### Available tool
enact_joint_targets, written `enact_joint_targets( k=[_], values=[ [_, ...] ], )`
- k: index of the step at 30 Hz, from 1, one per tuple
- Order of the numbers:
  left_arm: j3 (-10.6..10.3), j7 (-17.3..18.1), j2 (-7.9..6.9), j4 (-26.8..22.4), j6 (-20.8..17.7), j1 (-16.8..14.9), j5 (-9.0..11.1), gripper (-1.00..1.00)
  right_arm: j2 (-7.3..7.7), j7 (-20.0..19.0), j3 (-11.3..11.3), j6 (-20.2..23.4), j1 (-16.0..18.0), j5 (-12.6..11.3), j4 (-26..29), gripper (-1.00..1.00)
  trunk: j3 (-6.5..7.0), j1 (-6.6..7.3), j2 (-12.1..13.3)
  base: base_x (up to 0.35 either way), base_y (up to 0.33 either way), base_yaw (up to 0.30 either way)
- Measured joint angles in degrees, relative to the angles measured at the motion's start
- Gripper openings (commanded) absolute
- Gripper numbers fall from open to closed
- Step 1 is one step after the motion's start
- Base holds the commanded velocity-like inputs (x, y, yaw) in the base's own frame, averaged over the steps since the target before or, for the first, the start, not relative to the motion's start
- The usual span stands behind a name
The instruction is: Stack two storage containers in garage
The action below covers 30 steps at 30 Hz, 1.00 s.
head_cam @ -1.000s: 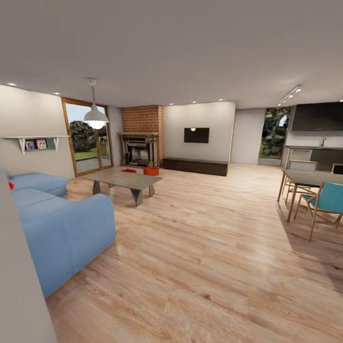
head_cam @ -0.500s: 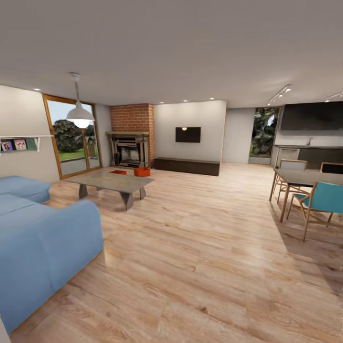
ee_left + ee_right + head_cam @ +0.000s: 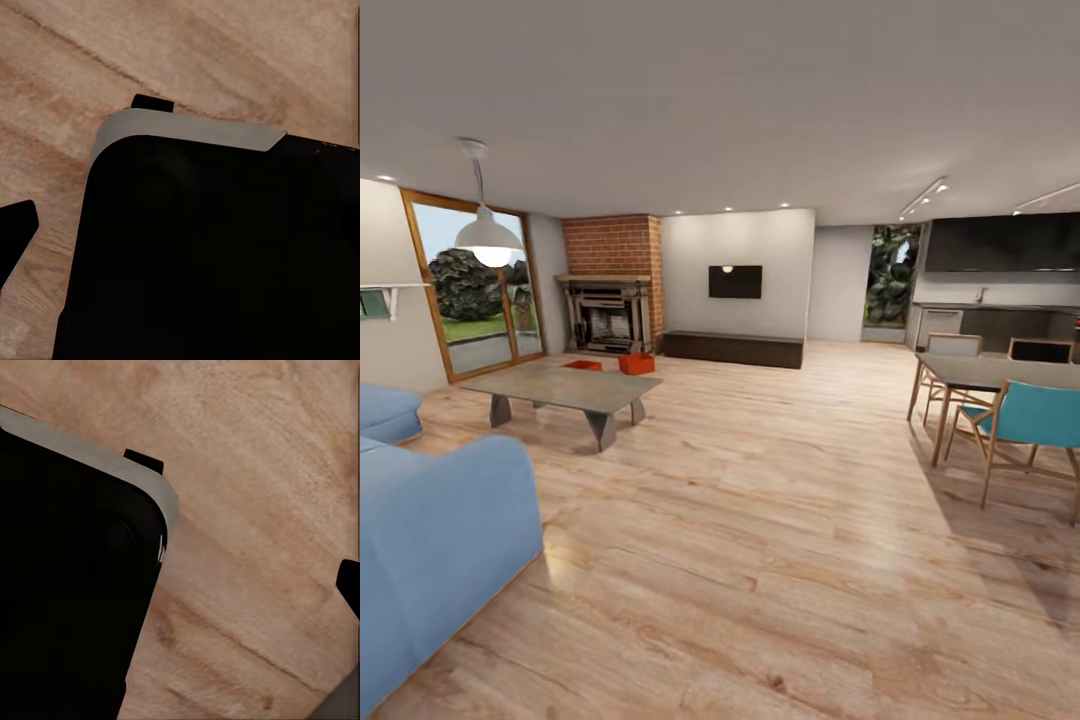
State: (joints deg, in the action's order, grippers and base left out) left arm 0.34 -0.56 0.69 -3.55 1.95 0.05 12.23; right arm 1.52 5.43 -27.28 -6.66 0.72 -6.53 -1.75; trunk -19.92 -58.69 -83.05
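Two orange-red bins sit on the living room floor by the brick fireplace [image 3: 612, 285], beyond the low bench [image 3: 560, 385]: the taller-looking one [image 3: 636, 364] clear of the bench's far edge, the other [image 3: 582, 365] just beside it and partly hidden. Since a second ago my whole view has slid leftward (that is my own turning, not the furniture moving): the blue sofa [image 3: 430, 540] has drifted toward the edge and the dining chairs [image 3: 1025, 420] have come further in. I judge I am only now starting the approach, with both bins well apart from me and nothing carried. My wrist cameras look down at plank floor [image 3: 225, 60] past my dark base, so I cannot tell whether either hand is wide or narrow.
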Motion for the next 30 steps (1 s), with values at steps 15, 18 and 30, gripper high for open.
enact_joint_targets(
  k=[15, 18, 30],
  values=[
    [-0.1, 0.0, -0.03, 0.0, 0.2, 0.0, 0.0, 1.0, -0.09, 0.0, 0.1, -0.2, 0.0, 0.1, 0.0, 1.0, 0.0, 0.0, 0.0, 0.326, 0.0, 0.0],
    [0.0, 0.0, -0.01, 0.0, 0.2, 0.0, 0.0, 1.0, -0.09, 0.0, 0.1, -0.2, 0.0, 0.1, 0.0, 1.0, 0.0, 0.0, 0.0, 0.326, 0.0, 0.0],
    [-0.1, 0.0, 0.0, 0.0, 0.0, 0.0, 0.0, 1.0, -0.09, 0.5, 0.1, 0.3, 0.0, -0.1, 0.0, 1.0, 0.0, 0.0, 0.0, 0.326, 0.0, 0.0]
  ],
)
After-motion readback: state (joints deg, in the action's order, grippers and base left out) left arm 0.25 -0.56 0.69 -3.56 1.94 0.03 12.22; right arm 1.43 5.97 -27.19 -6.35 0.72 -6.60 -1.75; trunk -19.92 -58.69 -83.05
